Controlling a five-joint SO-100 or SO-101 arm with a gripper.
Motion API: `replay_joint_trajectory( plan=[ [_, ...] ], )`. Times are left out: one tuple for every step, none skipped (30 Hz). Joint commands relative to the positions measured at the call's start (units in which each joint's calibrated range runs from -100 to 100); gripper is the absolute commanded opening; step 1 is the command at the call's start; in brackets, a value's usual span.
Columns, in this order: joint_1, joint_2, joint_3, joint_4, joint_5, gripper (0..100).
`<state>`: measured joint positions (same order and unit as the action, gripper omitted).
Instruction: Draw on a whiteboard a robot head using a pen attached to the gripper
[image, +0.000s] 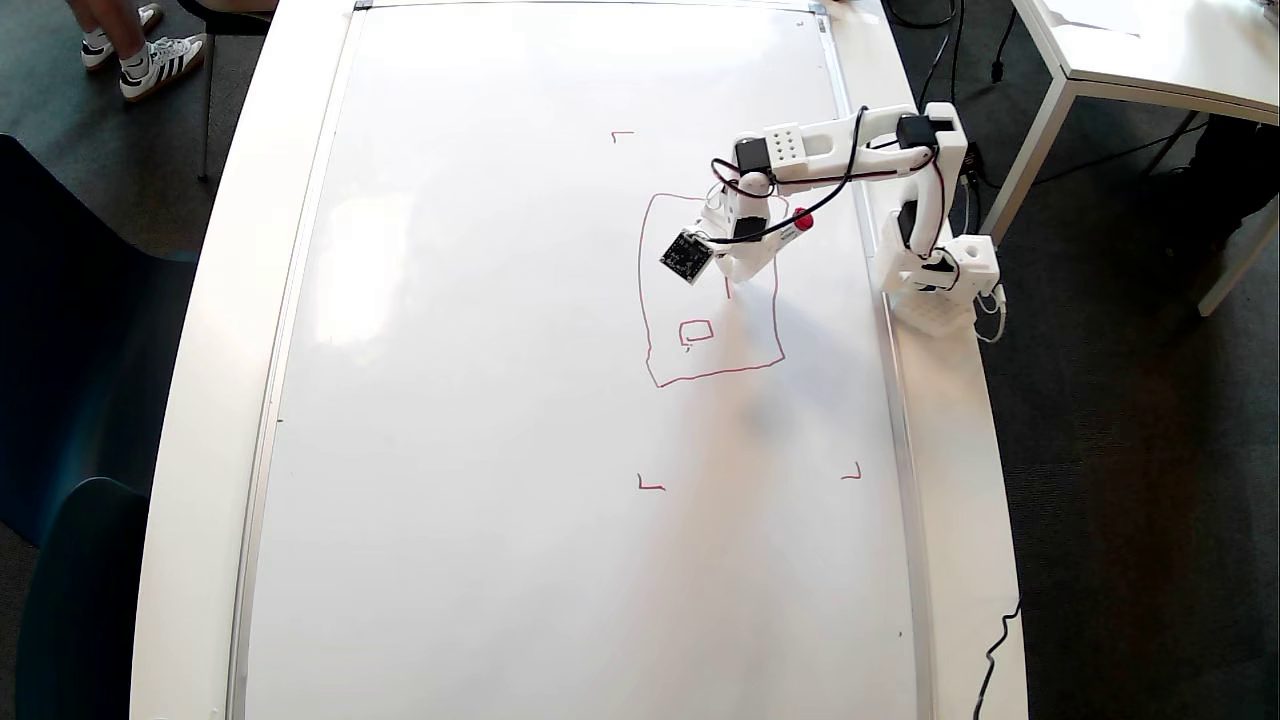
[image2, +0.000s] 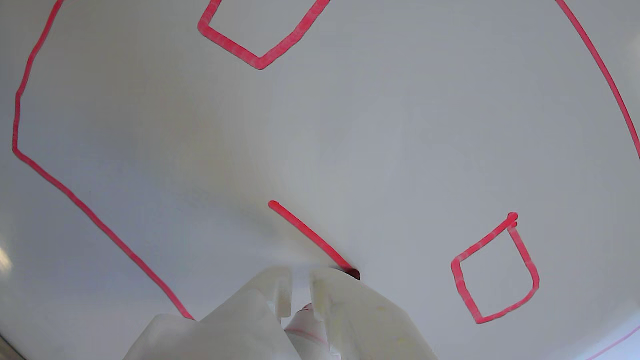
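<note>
Hand (image2: 299, 290) grips pen (image2: 306, 327), tip touching whiteboard (image2: 350, 150).

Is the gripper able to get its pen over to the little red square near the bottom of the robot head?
Probably yes. The gripper already holds the pen inside the robot head outline, and the small square lies close by. The whiteboard between them looks bare, and the arm is still bent.
</note>
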<state>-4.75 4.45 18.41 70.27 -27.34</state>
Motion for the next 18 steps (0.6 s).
replay_joint_trajectory(
  plan=[
    [0.7,-0.9,-1.0,2.7,-0.2,1],
    [0.7,-0.9,-1.0,2.9,-0.2,1],
    [0.7,-1.3,-0.8,3.2,-0.2,1],
    [0.7,-2.0,-0.7,3.2,-0.2,1],
    [0.7,-3.6,0.2,3.2,-0.2,1],
    [0.7,-4.5,0.7,3.2,-0.2,1],
    [0.7,-5.3,1.2,3.2,-0.2,1],
    [0.7,-6.2,1.9,3.2,-0.2,1],
    [0.7,-6.9,2.5,3.2,-0.2,1],
    [0.7,-8.2,4.0,3.2,-0.2,1],
    [0.7,-8.8,4.9,3.2,-0.2,1],
    [0.7,-9.3,5.6,3.2,-0.2,1],
    [0.7,-9.8,6.4,3.2,-0.2,1],
    [0.7,-10.2,7.1,3.2,-0.2,1],
    [0.7,-10.9,8.2,3.2,-0.2,1],
    [0.7,-11.2,8.7,3.2,-0.2,1],
    [0.7,-11.4,9.0,3.2,-0.2,1],
    [0.8,-11.6,9.1,3.2,-0.2,1]
  ],
)
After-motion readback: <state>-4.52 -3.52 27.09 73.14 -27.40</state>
